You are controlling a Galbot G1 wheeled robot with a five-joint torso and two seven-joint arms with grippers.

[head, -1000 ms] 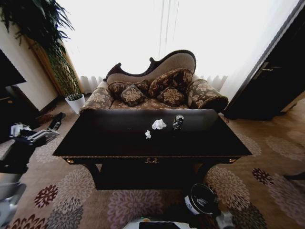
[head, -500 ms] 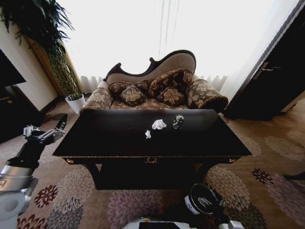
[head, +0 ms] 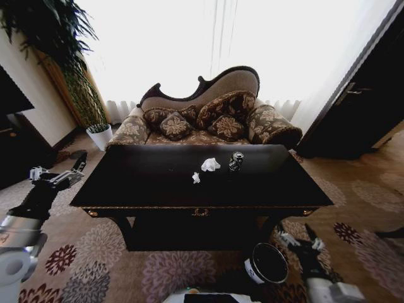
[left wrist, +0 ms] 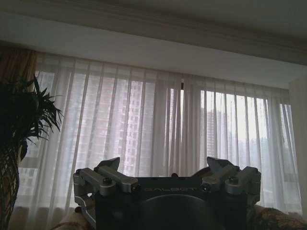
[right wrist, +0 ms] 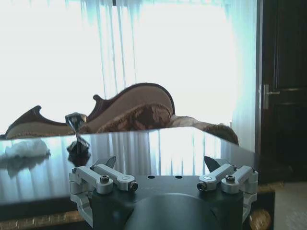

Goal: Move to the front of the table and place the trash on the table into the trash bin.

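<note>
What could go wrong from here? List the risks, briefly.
1. The right tool is higher than the trash bin and the table edge; lowering it could clip either.
2. The tissue wads and the crushed can lie around the middle of the table, so reaching means a stretch.
3. The left tool, off the table's left corner, could strike it swinging in.

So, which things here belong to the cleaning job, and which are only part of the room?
For the job:
- table
- larger tissue wad
- smaller tissue wad
- crushed can
- trash bin
- left gripper, open, left of the table
- right gripper, open, near the bin

Just in the room:
- sofa
- potted plant
- patterned carpet
</note>
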